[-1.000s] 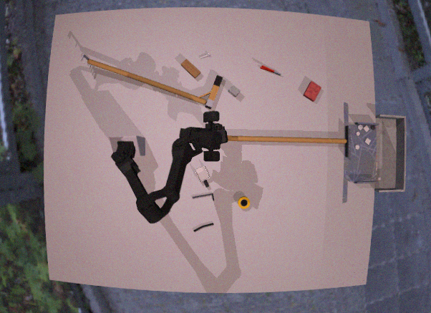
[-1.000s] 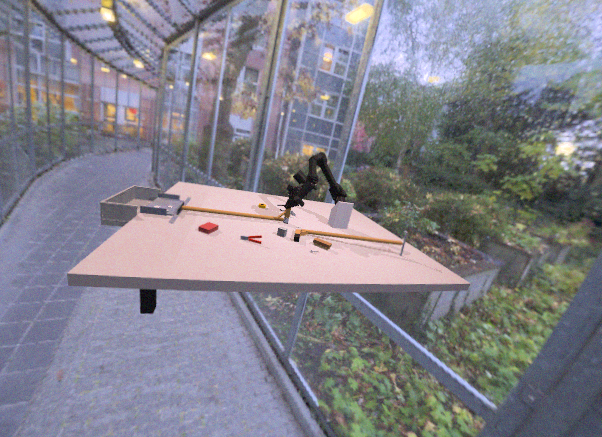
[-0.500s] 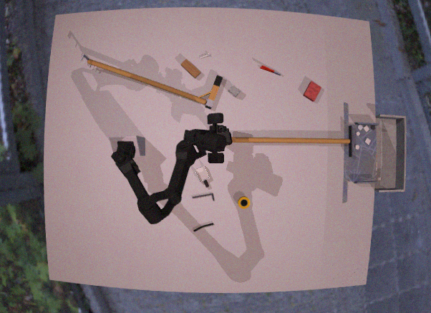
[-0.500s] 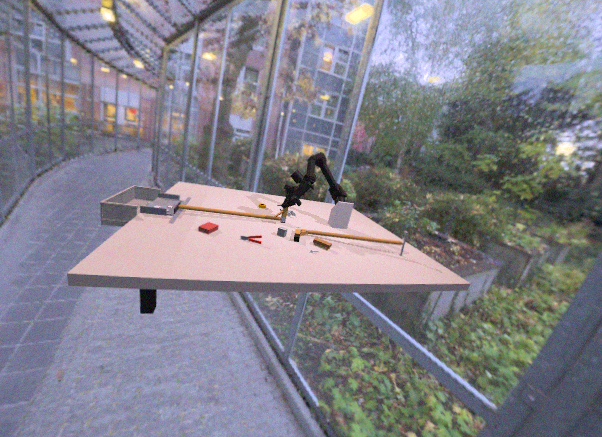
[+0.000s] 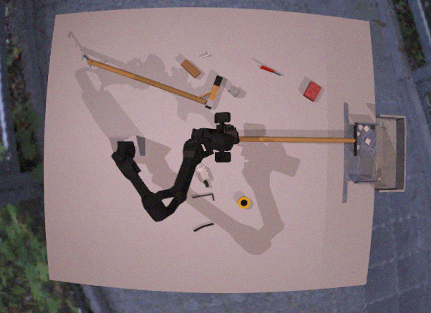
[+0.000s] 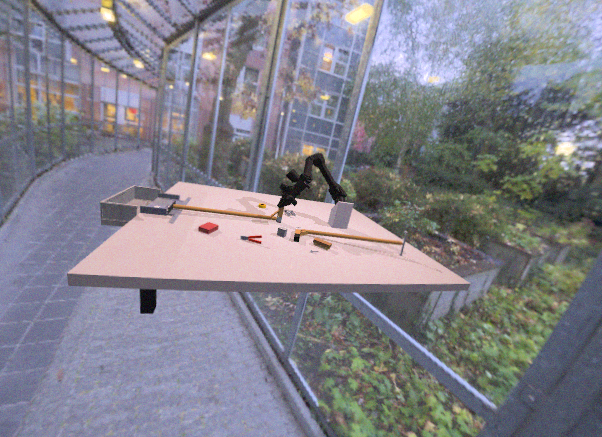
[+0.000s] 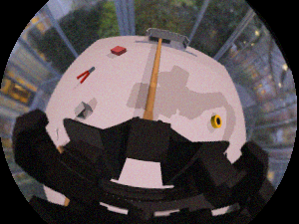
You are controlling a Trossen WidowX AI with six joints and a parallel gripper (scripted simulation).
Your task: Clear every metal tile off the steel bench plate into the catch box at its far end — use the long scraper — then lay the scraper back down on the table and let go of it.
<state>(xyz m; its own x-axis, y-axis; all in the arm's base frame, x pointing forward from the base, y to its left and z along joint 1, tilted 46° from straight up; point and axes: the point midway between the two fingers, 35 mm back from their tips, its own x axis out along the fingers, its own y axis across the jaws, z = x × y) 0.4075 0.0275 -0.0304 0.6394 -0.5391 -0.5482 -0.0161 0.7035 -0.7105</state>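
1. Glass walls and greenery surround your pale table (image 5: 304,240) (image 6: 175,265) (image 7: 115,94), with paving alongside.
2. Your gripper (image 5: 229,137) (image 6: 281,208) (image 7: 149,120) has its jaws partly closed, clamped on the near end of the long scraper (image 5: 297,140) (image 6: 220,212) (image 7: 153,81).
3. You have the scraper's dark blade over the near part of the steel bench plate (image 5: 359,172) (image 6: 155,210) (image 7: 175,37), crosswise to its shaft.
4. Several pale metal tiles (image 5: 368,141) lie on the plate, between the blade and your catch box (image 5: 403,154) (image 6: 118,212).
5. You have a red block (image 5: 312,91) (image 6: 208,227) (image 7: 118,50) and another long-handled tool (image 5: 147,82) (image 6: 355,236) on the table, both apart from the scraper.
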